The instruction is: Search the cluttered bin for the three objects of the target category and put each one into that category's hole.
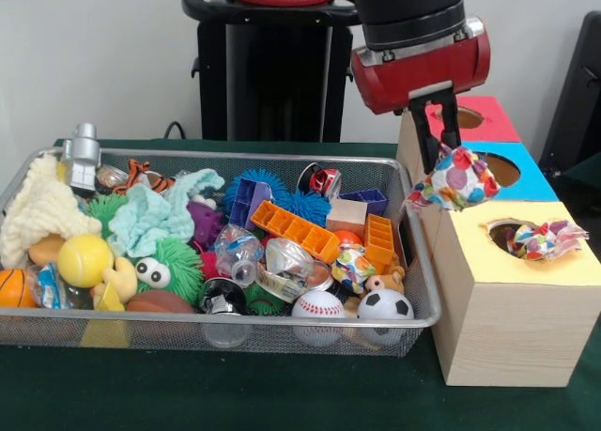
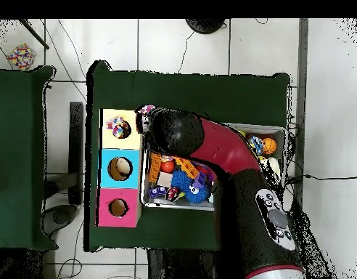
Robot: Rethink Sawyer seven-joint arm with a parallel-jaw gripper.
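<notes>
in the front view we see the gripper (image 1: 441,159) clenched, it seems, on a dotted paper wad (image 1: 458,179), with the yellow box's hole (image 1: 504,232) lower right of it.

Even, bright, diffuse lighting is recorded in both views. Soft shadows are cast on the bench (image 1: 282,393) beneath the wire bin (image 1: 413,300). Slight overall softness is noted; no glare is seen.

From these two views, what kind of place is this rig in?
Probably an indoor robotics lab or test cell, not a home. A wire mesh bin of mixed toys and three wooden boxes with colored holed tops sit on a green-covered table, and cables run across the tiled floor.
</notes>
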